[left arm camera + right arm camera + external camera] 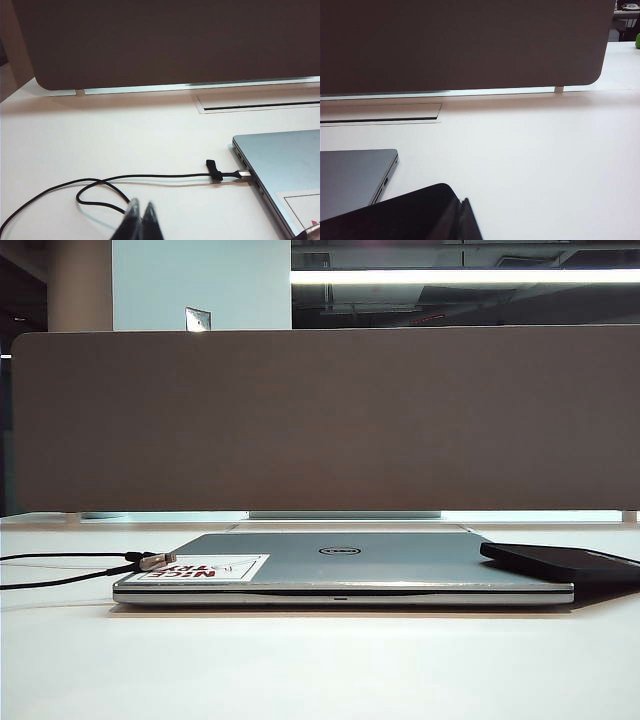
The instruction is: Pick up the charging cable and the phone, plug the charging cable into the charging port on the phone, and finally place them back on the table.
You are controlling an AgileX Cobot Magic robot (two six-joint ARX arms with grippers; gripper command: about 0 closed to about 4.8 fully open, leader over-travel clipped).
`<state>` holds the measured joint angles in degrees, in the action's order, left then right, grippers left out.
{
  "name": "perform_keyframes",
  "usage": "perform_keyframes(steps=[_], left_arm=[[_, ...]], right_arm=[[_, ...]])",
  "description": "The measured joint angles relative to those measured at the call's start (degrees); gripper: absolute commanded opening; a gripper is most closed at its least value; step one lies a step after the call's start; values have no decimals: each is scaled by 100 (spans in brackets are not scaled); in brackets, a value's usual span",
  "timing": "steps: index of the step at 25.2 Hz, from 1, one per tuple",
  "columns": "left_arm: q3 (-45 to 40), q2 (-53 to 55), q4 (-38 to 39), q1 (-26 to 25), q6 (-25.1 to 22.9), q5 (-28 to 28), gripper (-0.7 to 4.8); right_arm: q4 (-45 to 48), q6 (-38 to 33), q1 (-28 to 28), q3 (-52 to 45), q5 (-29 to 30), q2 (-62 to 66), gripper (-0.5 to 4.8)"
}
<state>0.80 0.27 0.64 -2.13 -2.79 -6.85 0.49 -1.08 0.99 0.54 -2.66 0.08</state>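
- Closest to my left wrist camera is my left gripper [138, 220], its fingers pressed together and holding nothing, hanging above a loop of the cable [150, 176].
- My right gripper [461, 220] is likewise closed and empty; its dark tips show at the edge of the right wrist view, just beside the phone [390, 215]. Neither gripper shows in the exterior view.
- That cable runs across the table [125, 135] from the left, and its silvery plug [156, 561] rests up on the near-left corner of the laptop [400, 558], by the sticker [205, 568].
- In the exterior view the phone lies flat at the laptop's right side, overlapping its right edge; I cannot tell how much of it sits on the lid. I cannot make out the port from here.
- My judgement: nothing is picked up yet, so the step in hand is reaching for the two things, left for the cable, right for the phone.
- To do it well I would part both sets of fingers before descending.
- I would take the cord just behind the plug, so that the tip stays stiff and aimable.
- I would pinch the phone across its long edges, leaving the end edge free for plugging.
- Risk: the glossy slab may slide off the lid if I nudge it before closing.
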Motion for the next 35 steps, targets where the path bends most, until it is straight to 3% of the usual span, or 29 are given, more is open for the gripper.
perform_keyframes(steps=[11,15,21,26,32,35], left_arm=[[2,-2,-2,0,28,0,-6],[85,0,-260,0,695,0,-6],[1010,127,-428,0,1016,0,-6],[1884,1158,-424,0,1019,2,-6],[2745,2245,-365,2,1062,0,-6],[3303,2809,74,4,1314,2,-6]], right_arm=[[59,0,0,0,4,0,-5],[61,-15,-2,186,7,0,-6],[-881,-164,-4,1368,9,22,-6],[-1687,-195,-4,2312,7,527,-6],[-2035,-199,-7,2933,9,1226,-6],[-2135,-221,-9,3265,149,1670,-6]])
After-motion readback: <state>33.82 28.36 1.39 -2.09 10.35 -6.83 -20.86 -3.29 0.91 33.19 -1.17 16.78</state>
